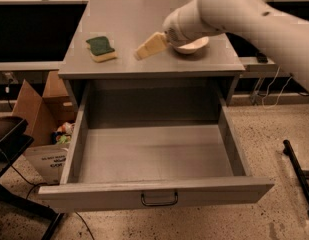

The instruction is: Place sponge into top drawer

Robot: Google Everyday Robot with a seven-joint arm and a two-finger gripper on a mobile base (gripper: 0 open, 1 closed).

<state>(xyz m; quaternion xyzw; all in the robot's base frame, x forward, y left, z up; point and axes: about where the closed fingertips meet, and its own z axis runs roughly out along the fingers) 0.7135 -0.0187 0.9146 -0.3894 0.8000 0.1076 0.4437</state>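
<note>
The sponge (pixel 101 48), dark green on pale yellow foam, lies flat on the left part of the grey cabinet top (pixel 144 19). The gripper (pixel 139 53), with yellowish pads, hangs over the middle of the cabinet top, to the right of the sponge and apart from it, pointing left toward it. It holds nothing. The white arm comes in from the upper right. The top drawer (pixel 154 159) is pulled fully out below and is empty, with a dark wire handle (pixel 159 199) on its front panel.
A white bowl (pixel 194 45) sits on the cabinet top right of centre, partly hidden behind the arm. An open cardboard box (pixel 41 121) stands on the floor left of the drawer. A dark chair edge (pixel 6 139) is at far left. A black bar (pixel 299 174) lies on the floor at right.
</note>
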